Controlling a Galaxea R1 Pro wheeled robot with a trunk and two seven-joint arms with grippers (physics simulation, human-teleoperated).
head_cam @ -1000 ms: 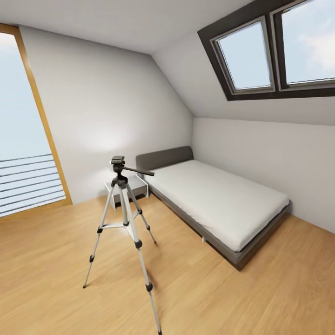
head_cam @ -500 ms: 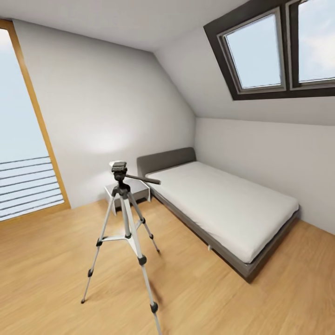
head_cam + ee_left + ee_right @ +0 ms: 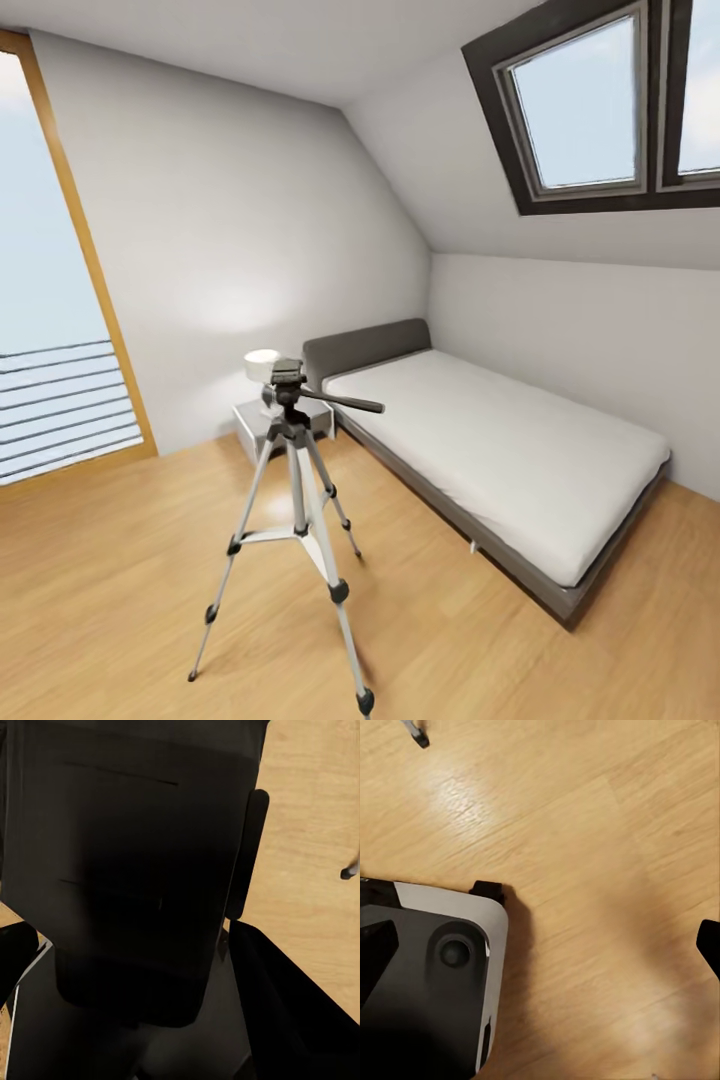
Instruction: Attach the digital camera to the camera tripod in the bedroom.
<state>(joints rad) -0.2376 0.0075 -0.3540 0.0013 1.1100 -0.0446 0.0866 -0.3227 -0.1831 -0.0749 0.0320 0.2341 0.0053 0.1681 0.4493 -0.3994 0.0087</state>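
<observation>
**Rolling up to the tripod in the bedroom**

Since a second ago my head camera has shifted: the whole room sits further right in view, and the tripod (image 3: 297, 520) looks larger and nearer the middle. That is my own motion, not the furniture's.

Closest to me, my left wrist camera sees a big dark body part of mine and a strip of wood floor (image 3: 315, 832) beside it; whether that left gripper is spread or closed I cannot tell. My right wrist camera looks down at my grey-edged base (image 3: 442, 975) on the floor, with two dark fingertips (image 3: 709, 945) at opposite edges of the picture, so the right jaws stand spread wide with nothing between them.

Further off, the tripod stands upright on the floor, three silver legs splayed, black head on top, its long handle pointing toward the bed (image 3: 500, 450). Behind it a small nightstand (image 3: 255, 420) carries a white lamp (image 3: 261, 364). Beyond rise the white wall, a tall window (image 3: 50, 320) and the skylight (image 3: 590, 110).
</observation>
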